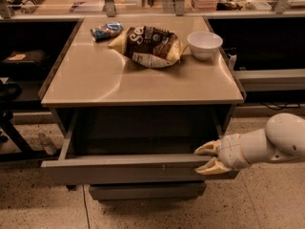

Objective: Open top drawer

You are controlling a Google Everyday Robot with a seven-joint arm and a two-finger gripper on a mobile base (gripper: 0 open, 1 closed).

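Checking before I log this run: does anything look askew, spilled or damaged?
Nothing stands out. The top drawer sits pulled out and level, the tool at its right end; the chip bag lies unspilled beside the upright bowl.
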